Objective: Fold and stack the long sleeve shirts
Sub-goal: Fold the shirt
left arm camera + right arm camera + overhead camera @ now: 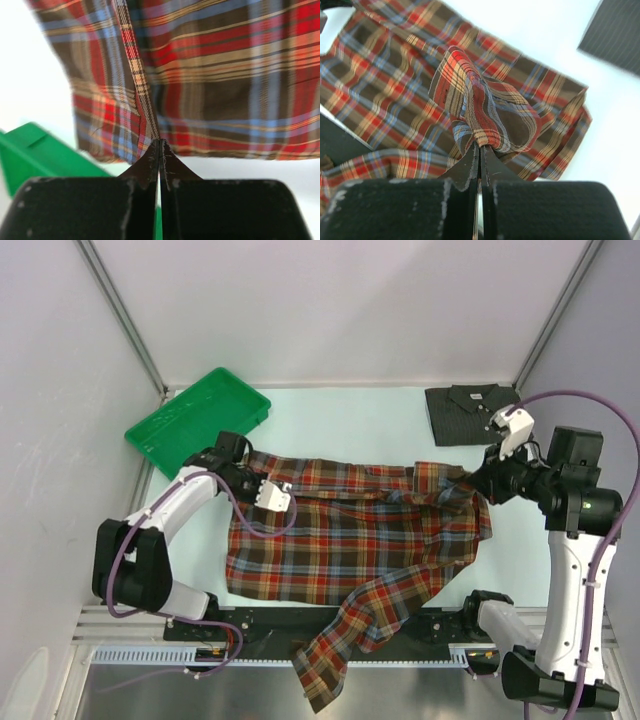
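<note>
**A:** The left end effector (159, 149): how do its jaws stand?

**B:** Pressed tight together, with a seamed edge of the plaid shirt (350, 540) pinched between the tips. In its wrist view the cloth runs from the tips as a narrow ridge, raised off the worktop (350, 415).

**A:** What else is on that side?

**B:** A green tray (195, 420) sits in the far left corner, at a slant to the worktop's edges. It is near the left arm's wrist. Whether it touches the shirt I cannot tell.

**A:** And the plaid shirt as a whole?

**B:** It is spread across the middle of the worktop, between the two arms, and rumpled along its far edge. One sleeve (330, 660) runs toward the near side, crosses the black rail (260, 624) and hangs past it.

**A:** The right end effector (480, 152)?

**B:** Closed as well. Its tips meet on a bunched fold at the right end of the same shirt's far edge. In its wrist view the cloth bulges into a knot just above the tips, and the rest of the plaid lies spread out behind it and to the left.

**A:** Where is the other shirt?

**B:** The dark grey shirt (468, 412) lies folded flat in the far right corner of the worktop with its collar showing. It is apart from the plaid one. From overhead, the right wrist sits just at its near right corner.
</note>
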Robot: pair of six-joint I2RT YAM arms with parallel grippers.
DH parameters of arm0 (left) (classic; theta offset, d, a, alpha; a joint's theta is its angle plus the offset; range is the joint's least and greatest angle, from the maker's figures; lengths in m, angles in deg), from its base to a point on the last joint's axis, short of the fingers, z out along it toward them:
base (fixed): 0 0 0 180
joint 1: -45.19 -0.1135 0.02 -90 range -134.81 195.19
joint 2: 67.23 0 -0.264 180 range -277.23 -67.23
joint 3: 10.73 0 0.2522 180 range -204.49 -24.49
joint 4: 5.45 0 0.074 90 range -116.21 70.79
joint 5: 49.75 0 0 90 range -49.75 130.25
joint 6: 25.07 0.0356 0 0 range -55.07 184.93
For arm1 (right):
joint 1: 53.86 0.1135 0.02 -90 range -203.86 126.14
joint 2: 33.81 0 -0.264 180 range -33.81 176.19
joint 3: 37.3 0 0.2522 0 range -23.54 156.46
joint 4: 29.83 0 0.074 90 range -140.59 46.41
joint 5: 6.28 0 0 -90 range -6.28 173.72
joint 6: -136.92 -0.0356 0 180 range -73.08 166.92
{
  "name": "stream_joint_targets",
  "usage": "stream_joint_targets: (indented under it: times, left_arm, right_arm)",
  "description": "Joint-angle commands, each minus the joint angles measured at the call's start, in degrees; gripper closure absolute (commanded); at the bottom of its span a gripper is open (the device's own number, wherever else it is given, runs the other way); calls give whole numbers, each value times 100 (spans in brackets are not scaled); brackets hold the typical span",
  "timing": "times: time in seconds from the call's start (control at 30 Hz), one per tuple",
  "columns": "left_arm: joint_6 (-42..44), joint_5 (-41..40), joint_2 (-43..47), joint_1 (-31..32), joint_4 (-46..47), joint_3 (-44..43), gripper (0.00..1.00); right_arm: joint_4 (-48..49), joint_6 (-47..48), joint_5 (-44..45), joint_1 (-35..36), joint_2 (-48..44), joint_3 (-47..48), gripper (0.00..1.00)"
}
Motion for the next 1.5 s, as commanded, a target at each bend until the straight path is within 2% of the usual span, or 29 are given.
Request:
stream_joint_targets:
  times: [0.0, 0.1, 0.13, 0.3, 0.33, 0.47, 0.53, 0.6, 0.63, 0.67, 0.73, 0.77, 0.93, 1.1, 1.3, 1.4, 1.43, 1.47]
  left_arm:
    - [-122, -107, 26, 138, -149, 249, 100]
    - [-298, -204, -71, 138, -245, 293, 98]
    - [-368, -213, -89, 138, -271, 276, 89]
    - [-1157, 304, -185, -2, -815, -451, 71]
    - [-1325, 558, -203, -29, -877, -593, 65]
    - [-2064, 1131, -133, -108, -940, -1130, 61]
    - [-2468, 1359, 42, -108, -747, -1288, 55]
    - [-2829, 1658, 235, -99, -449, -1341, 46]
    - [-2969, 1729, 297, -91, -334, -1359, 31]
    - [-3240, 1878, 359, -82, -220, -1368, 22]
    - [-3453, 1975, 456, 32, -44, -1473, 10]
    - [-3637, 2037, 474, 85, 9, -1499, 1]
    - [-4113, 2090, 456, 638, 457, -1430, 1]
    - [-4930, 1844, 745, 806, 1518, -676, 1]
    - [-5720, 1659, 992, 832, 1846, -225, 0]
    - [-6791, 1397, 1080, 832, 2504, 20, 1]
    - [-7185, 1187, 1080, 832, 2636, 56, 1]
    - [-7233, 1141, 1063, 824, 2672, 4, 1]
  right_arm:
    - [-70, 223, -4, -17, -16, -337, 100]
    - [53, 337, -56, -17, 98, -505, 100]
    - [62, 380, -74, -17, 133, -548, 100]
    - [273, 539, -328, 53, 414, -619, 100]
    - [360, 513, -355, 131, 467, -663, 100]
    - [940, 478, -179, 702, 713, -952, 100]
    - [1142, 469, -13, 1141, 862, -1084, 100]
    - [1354, 539, 49, 1379, 1003, -1242, 100]
    - [1485, 583, 84, 1589, 1030, -1295, 100]
    - [1565, 600, 111, 1696, 1056, -1339, 100]
    - [1862, 627, 189, 2054, 1127, -1462, 100]
    - [1969, 662, 207, 2170, 1135, -1506, 100]
    - [2471, 1205, 452, 2873, 1197, -1857, 100]
    - [2032, 2322, 980, 3594, 882, -2516, 98]
    - [1171, 2674, 1174, 3385, 117, -3404, 98]
    - [1258, 2728, 1568, 3358, 80, -3730, 81]
    - [1240, 2701, 1666, 3340, 159, -3722, 60]
    - [1205, 2684, 1719, 3331, 238, -3678, 50]
